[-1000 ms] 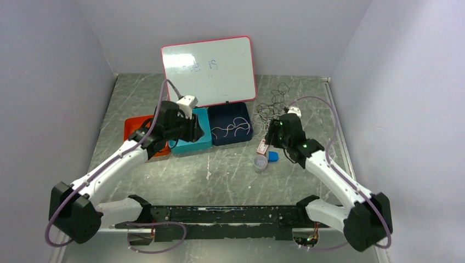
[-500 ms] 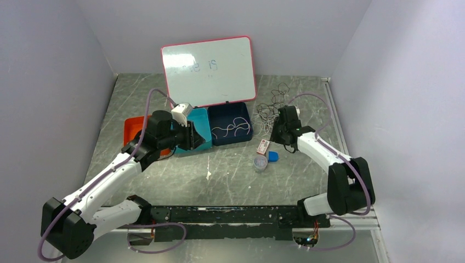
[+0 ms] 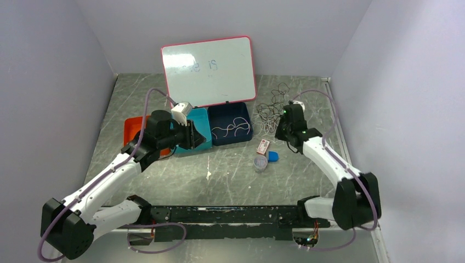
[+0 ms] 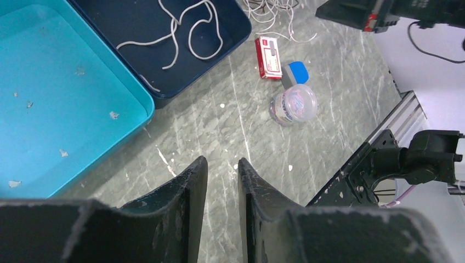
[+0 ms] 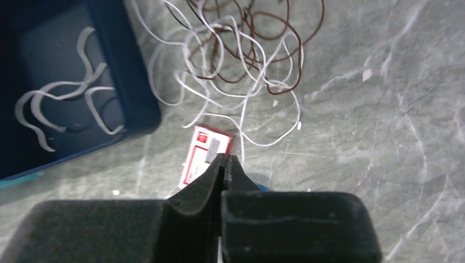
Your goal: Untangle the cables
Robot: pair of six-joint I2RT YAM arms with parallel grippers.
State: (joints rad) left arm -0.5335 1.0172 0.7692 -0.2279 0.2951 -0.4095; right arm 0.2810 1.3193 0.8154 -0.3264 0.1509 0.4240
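The right fingers (image 5: 211,175) are pressed together, tips touching. A white strand of the cables (image 5: 241,66) runs down to those tips; whether it is caught between them cannot be told. The left fingers (image 4: 189,186) are held a narrow gap apart with nothing between them, above bare counter (image 4: 340,71) just off the near left corner of the dark blue tray (image 5: 134,82).

The counter is a grey, marbled, scuffed sheet, closed in by pale lilac walls. A pink-framed whiteboard (image 3: 209,71) is propped behind the dark blue tray. A teal tray (image 4: 55,98) touches its left side, and an orange tray (image 3: 131,129) lies beyond that. A red-and-white box (image 5: 205,153), a blue piece (image 4: 296,71) and a clear lidded jar (image 4: 293,105) are grouped off its near right corner.

The cables are heaped on the counter just to the right of the dark blue tray, white and dark loops crossing one another. The heap as a whole is drawn out from far to near along the tray's right side, and one white strand trails from it toward the box. Another white length (image 4: 181,33) is laid in waves on the tray's floor, running from side to side.

Against the view a second earlier, the right wrist has been carried farther back along the tray's right side and its fingers have been brought together. The left arm has been drawn back only slightly. The heap looks unchanged.
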